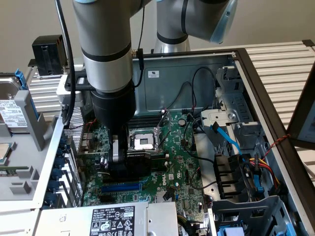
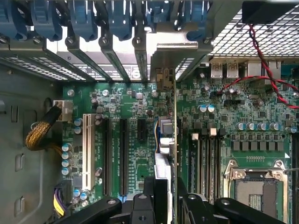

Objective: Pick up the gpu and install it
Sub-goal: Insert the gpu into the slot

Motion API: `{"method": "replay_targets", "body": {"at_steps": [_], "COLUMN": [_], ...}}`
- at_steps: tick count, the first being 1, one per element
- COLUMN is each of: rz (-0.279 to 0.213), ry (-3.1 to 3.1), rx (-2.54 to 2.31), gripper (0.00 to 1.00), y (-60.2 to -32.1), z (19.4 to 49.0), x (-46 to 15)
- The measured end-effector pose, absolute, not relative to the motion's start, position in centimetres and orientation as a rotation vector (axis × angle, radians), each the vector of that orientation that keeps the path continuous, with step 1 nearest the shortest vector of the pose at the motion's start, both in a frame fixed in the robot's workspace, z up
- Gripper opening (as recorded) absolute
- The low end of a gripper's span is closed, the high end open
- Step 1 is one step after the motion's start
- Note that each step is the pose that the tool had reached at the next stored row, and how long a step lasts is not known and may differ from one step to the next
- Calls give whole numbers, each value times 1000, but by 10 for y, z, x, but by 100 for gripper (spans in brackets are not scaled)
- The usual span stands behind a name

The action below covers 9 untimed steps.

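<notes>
The gpu (image 1: pixel 137 164) shows as a black block standing on edge over the green motherboard (image 1: pixel 177 167), just in front of the CPU socket (image 1: pixel 142 141). My gripper (image 1: pixel 119 160) comes straight down into the open case and is shut on it. In the wrist view the gpu (image 2: pixel 167 135) is edge-on, a thin green board with a silver bracket (image 2: pixel 170 51) against the case's rear slot wall. The gripper (image 2: pixel 166 203) clamps it from both sides, beside the black expansion slots (image 2: pixel 124 154). Whether the card's edge sits in a slot I cannot tell.
A white slot (image 2: pixel 87 149) and the memory slots (image 2: pixel 205 158) flank the card. Blue slot clips (image 2: pixel 84 18) line the rear wall. Red-black wires (image 2: pixel 268 81) cross the board. The power supply (image 1: pixel 113 219), the drive cage (image 1: pixel 246 211) and a hard drive (image 1: pixel 12 113) ring the case.
</notes>
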<state>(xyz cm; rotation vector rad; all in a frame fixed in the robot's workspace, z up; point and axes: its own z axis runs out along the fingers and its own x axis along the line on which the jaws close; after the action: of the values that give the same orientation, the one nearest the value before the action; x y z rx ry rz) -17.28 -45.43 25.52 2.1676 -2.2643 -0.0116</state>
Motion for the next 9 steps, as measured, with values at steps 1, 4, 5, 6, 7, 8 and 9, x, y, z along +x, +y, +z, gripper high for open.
{"method": "replay_targets", "body": {"at_steps": [1, 4, 5, 6, 7, 8, 9], "rz": [-12, -14, -15, -15, -15, -16, -16], "ry": [-2264, -2263, -2263, -2263, -2263, -2263, -2263], "rx": [2167, 2166, 2167, 2166, 2166, 2167, 2167], "gripper": [28, 28, 28, 28, 28, 28, 28], "y": [-455, -457, -458, -458, -459, -459, -459], "z": [255, 254, 254, 254, 254, 254, 254], "x": [-173, -173, -173, -173, -173, -173, -173]}}
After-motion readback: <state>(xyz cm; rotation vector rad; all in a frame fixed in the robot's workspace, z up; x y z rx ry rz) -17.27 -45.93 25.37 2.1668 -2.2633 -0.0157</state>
